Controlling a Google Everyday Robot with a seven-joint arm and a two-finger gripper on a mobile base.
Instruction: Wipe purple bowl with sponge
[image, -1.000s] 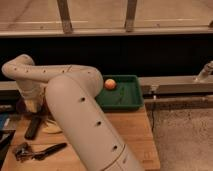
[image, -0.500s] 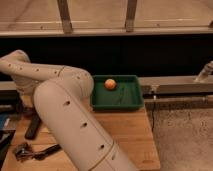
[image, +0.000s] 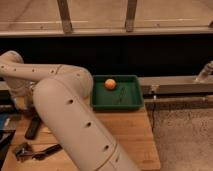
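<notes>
Part of the purple bowl shows at the left, below the gripper, but no sponge shows in the camera view. My white arm (image: 70, 115) fills the left and middle of the picture. It rises from the bottom, bends at an elbow (image: 75, 80), runs left and turns down at the left edge (image: 17, 82). The gripper at its end is hidden behind that last link, low on the left above the table, and it is shut. Nothing shows of anything held in it.
A wooden table (image: 130, 135) lies below me. A green tray (image: 132, 97) at its far edge holds an orange ball (image: 110, 84). A dark flat bar (image: 33, 127) and a black tong-like tool (image: 35, 151) lie at the left. A metal rail (image: 175, 85) runs behind.
The arm has swung leftward across the view. Its thick lower link now covers more of the table's left half. The tray and ball have not moved.
</notes>
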